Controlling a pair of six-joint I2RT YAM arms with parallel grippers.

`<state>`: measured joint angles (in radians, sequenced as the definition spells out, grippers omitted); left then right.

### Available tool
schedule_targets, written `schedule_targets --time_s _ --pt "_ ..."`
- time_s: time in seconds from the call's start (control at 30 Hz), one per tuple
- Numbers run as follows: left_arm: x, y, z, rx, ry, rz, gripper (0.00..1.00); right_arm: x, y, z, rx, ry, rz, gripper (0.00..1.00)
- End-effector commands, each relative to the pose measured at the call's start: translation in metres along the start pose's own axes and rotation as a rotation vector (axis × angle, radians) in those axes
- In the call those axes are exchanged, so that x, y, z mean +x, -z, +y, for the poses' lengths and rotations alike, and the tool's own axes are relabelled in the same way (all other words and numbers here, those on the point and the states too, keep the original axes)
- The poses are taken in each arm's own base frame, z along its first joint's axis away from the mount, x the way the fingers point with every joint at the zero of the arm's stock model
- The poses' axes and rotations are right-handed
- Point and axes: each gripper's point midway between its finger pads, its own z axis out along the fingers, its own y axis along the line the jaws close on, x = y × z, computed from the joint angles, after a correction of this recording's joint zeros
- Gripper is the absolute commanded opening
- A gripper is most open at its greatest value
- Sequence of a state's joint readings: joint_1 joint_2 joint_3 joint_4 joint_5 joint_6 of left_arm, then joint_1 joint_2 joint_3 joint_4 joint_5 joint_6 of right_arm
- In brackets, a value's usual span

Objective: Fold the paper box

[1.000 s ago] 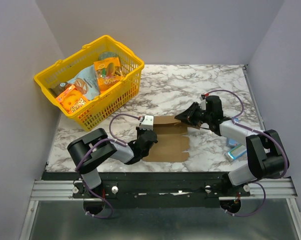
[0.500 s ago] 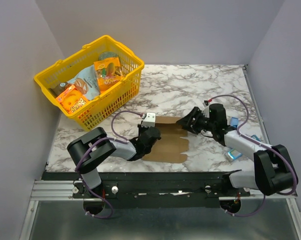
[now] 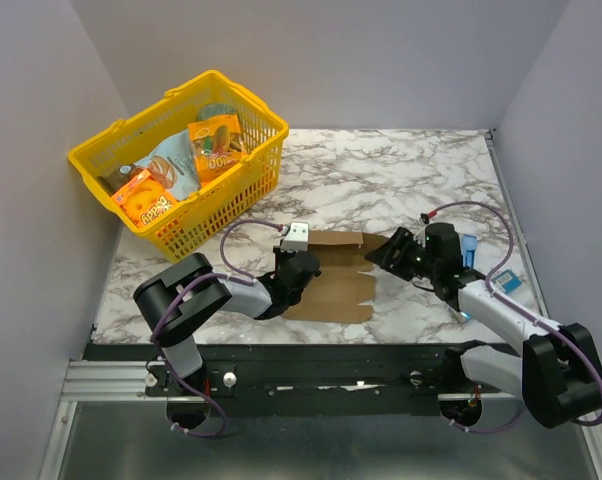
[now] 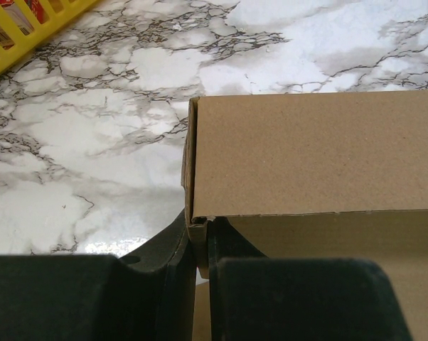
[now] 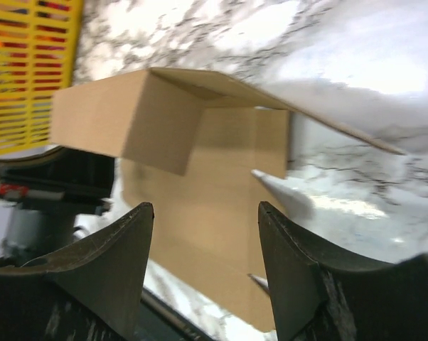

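Paper box [image 3: 336, 285] flat (one flap [image 5: 121, 121] raised)

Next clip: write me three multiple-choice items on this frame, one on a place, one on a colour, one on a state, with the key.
1. The yellow basket stands at the table's: A) near right corner B) far left corner C) centre.
2. The paper box is: A) white B) blue C) brown.
3. The left tool is: A) wide open B) shut on the paper box's edge C) shut on nothing.
Key: 1 B, the top view shows it at the far left; 2 C, it is plain brown cardboard in every view; 3 B, the left wrist view shows it pinching the edge.
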<state>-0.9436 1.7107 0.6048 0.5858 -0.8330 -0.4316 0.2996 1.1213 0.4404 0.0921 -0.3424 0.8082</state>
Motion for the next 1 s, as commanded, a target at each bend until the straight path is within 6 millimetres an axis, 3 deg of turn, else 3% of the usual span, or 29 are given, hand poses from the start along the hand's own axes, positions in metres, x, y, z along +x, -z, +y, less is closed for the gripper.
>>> schedule_targets --time_s 0.0,0.1,0.33,0.63,0.77,0.97 --pt "0.013 0.002 0.008 -0.009 -0.032 0.042 0.17 -0.008 -0.007 -0.021 0.139 0.098 -0.041 0.68" --pt "0.012 0.002 0.007 -0.007 -0.029 0.038 0.17 -0.012 -0.017 -0.016 0.167 0.139 -0.053 0.67" --pt "0.013 0.002 0.007 -0.002 -0.033 0.042 0.17 -0.015 -0.035 -0.037 0.307 0.144 -0.080 0.61" --pt "0.012 0.003 0.008 -0.003 -0.030 0.037 0.16 -0.002 -0.048 -0.063 0.373 0.133 -0.049 0.60" --pt "0.013 0.003 0.008 -0.002 -0.034 0.038 0.16 -0.010 -0.056 -0.056 0.315 0.171 -0.090 0.60" --pt "0.011 0.003 0.008 -0.003 -0.030 0.033 0.16 -0.005 -0.067 -0.035 0.200 0.182 -0.053 0.48"
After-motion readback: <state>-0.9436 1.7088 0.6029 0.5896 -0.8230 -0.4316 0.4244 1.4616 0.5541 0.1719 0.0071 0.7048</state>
